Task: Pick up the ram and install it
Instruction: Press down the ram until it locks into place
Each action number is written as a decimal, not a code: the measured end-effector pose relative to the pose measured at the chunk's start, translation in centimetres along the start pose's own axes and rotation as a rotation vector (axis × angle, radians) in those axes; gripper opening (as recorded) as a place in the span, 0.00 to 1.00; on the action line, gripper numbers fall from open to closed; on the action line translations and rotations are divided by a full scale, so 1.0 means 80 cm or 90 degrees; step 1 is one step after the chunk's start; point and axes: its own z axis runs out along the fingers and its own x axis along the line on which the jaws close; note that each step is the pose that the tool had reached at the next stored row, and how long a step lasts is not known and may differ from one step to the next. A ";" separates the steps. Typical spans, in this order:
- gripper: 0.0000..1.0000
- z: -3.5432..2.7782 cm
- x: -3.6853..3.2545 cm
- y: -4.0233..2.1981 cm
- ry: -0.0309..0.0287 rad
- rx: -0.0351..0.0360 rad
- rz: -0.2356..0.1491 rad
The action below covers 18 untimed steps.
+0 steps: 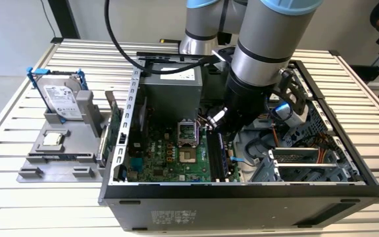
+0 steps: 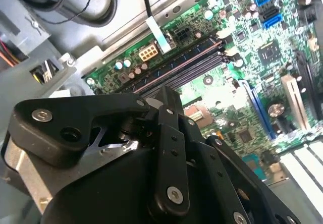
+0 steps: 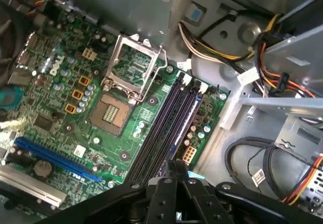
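The black two-fingered tool (image 1: 216,121) at the end of the grey robot arm is down inside the open black computer case (image 1: 242,190), which lies on its side on the slatted metal bench (image 1: 18,207). It hangs over the row of long dark memory slots (image 3: 161,123) at the edge of the green motherboard (image 1: 170,158).

In the first wrist view the tool's (image 3: 176,167) fingers are drawn together, with barely a slit between them. The ram (image 3: 186,123), a thin dark blue-green stick, looks to be standing in the slot farthest from the square silver processor socket (image 3: 113,113), on the side towards the bundled orange and yellow cables (image 3: 272,67). It runs straight in under the fingertips, which cover its near end. I cannot tell whether the fingers are pinching it, pressing on it or just clear of it. The slots beside it look bare. In the second wrist view the tool (image 2: 169,95) sits just over those same slots.

To the exterior view's left, well apart from the arm, a grey plastic holder (image 1: 57,158) on the bench carries a silver hard drive in a blue frame (image 1: 63,98). A green expansion card (image 1: 115,131) stands on edge between the holder and the case.
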 end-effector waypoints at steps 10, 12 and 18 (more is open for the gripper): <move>0.00 -0.0003 0.0000 0.0000 0.0027 -0.0016 -0.109; 0.00 -0.0003 0.0000 0.0000 0.0032 -0.0018 -0.129; 0.00 -0.0012 0.0000 0.0000 0.0043 -0.0027 -0.179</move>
